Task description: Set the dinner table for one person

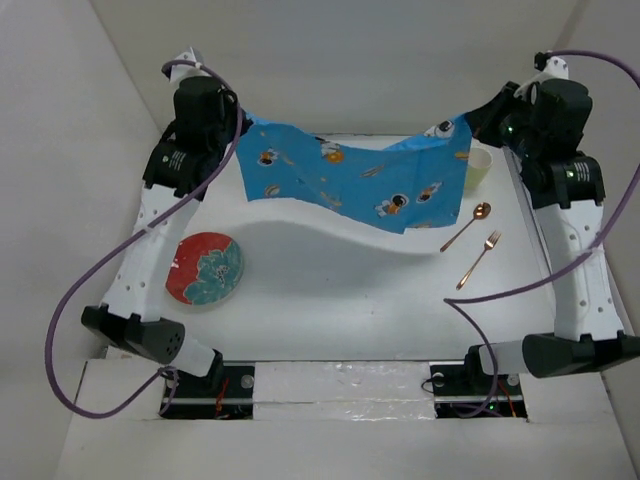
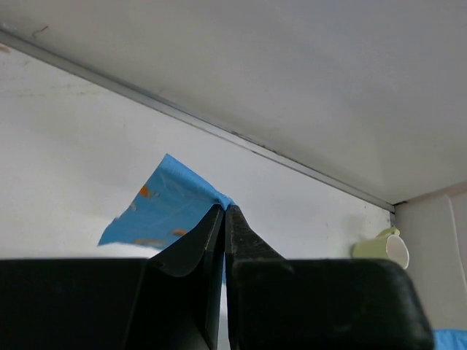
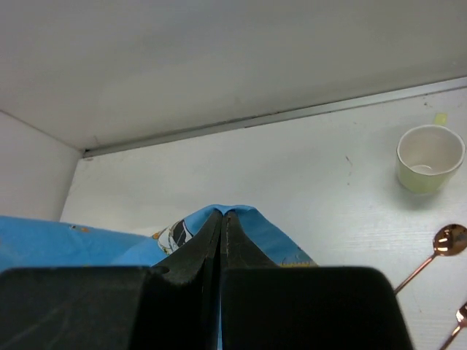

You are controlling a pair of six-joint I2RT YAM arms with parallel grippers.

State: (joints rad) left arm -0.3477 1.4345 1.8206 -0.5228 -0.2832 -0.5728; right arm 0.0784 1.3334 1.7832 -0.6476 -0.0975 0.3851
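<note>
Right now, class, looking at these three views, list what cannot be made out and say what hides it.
Top view: the tabletop beneath the lifted blue placemat is hidden by the cloth.
Top view: the plate has a pattern too small to read.
Right wrist view: the fork is cut off by the frame edge; the spoon handle's end goes behind the right gripper.
Left wrist view: the left gripper body blocks the lower frame.

The table [image 1: 330, 300] has a plain white, matt, smooth surface. The placemat [image 1: 355, 185] is thin blue printed cloth, matt and limp, sagging in soft folds. The spoon [image 1: 462, 232] and fork [image 1: 478, 262] are copper-coloured metal with a polished shine. The cup [image 1: 478, 168] is smooth and pale green. The plate [image 1: 205, 268] has a smooth painted face.
</note>
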